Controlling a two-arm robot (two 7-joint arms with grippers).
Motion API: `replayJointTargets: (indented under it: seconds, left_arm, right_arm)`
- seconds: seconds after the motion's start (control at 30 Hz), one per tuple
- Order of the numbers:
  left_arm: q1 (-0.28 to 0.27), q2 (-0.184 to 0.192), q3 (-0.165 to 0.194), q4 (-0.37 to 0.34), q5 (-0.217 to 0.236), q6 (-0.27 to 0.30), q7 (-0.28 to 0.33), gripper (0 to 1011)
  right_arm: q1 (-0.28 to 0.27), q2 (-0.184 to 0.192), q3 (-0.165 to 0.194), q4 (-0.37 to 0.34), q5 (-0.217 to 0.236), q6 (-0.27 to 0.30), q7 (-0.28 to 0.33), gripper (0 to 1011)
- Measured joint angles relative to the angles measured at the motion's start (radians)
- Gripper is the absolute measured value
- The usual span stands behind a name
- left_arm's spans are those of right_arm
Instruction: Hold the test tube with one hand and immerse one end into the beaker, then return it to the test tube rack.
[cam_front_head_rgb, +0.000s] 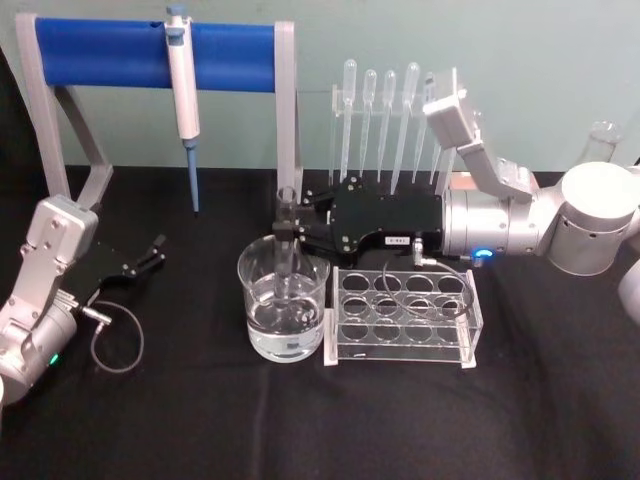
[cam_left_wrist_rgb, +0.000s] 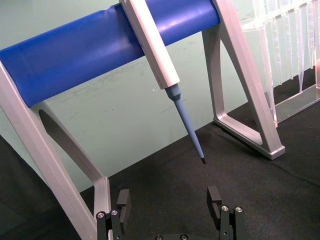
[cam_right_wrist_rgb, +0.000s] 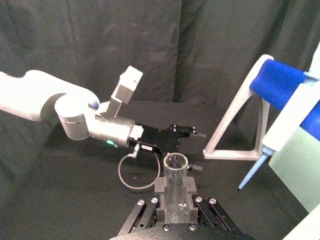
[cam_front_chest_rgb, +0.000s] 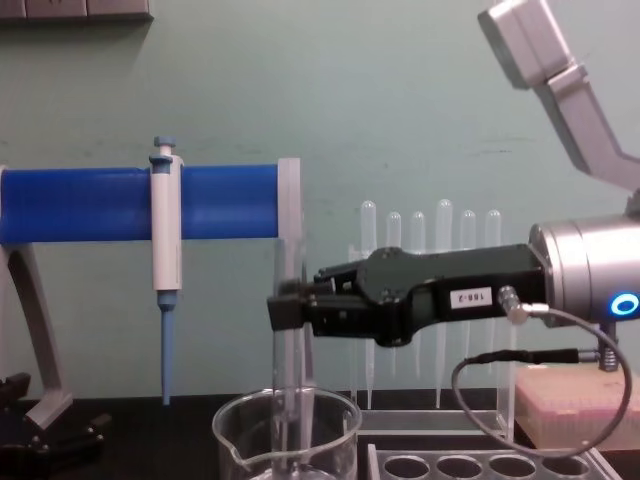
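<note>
The test tube (cam_front_head_rgb: 288, 235) stands upright over the beaker (cam_front_head_rgb: 262, 325), and my right gripper (cam_front_head_rgb: 291, 232) is shut on its upper part. The beaker holds clear liquid, and the tube's lower end reaches down inside it, seemingly into the liquid. In the chest view the tube (cam_front_chest_rgb: 288, 350) runs from my right gripper (cam_front_chest_rgb: 288, 310) down past the beaker's rim (cam_front_chest_rgb: 345, 408). The right wrist view looks down on the tube's open rim (cam_right_wrist_rgb: 175, 162) between the black fingers (cam_right_wrist_rgb: 161, 185). My left gripper (cam_front_head_rgb: 150, 255) rests open at the table's left, with nothing between its fingers (cam_left_wrist_rgb: 123, 201).
An empty clear tube rack (cam_front_head_rgb: 405, 315) stands right of the beaker. Behind it hang several plastic pipettes (cam_front_head_rgb: 385, 120). A white-and-blue pipettor (cam_front_head_rgb: 183, 85) hangs on the blue-barred stand (cam_front_head_rgb: 100, 55) at the back left. A pink box (cam_front_chest_rgb: 575, 400) sits far right.
</note>
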Motion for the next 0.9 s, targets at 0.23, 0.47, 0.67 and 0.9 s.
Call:
replayJointTargets:
  seconds: [0.23,0.47,0.67,0.9]
  left_arm:
    - [0.000,0.000,0.000,0.000,0.000,0.000,0.000,1000]
    - [0.000,0.000,0.000,0.000,0.000,0.000,0.000,1000]
    - [0.000,0.000,0.000,0.000,0.000,0.000,0.000,1000]
    - [0.000,0.000,0.000,0.000,0.000,0.000,0.000,1000]
  right_arm:
    - [-0.019,0.001,0.002,-0.018,-0.046,0.004,-0.037,242]
    - [-0.048,-0.005,0.020,-0.023,-0.049,0.005,-0.058,242]
    - [-0.071,-0.007,0.028,-0.031,-0.062,0.004,-0.067,242]
    - [-0.083,-0.004,0.031,-0.040,-0.087,0.004,-0.075,242]
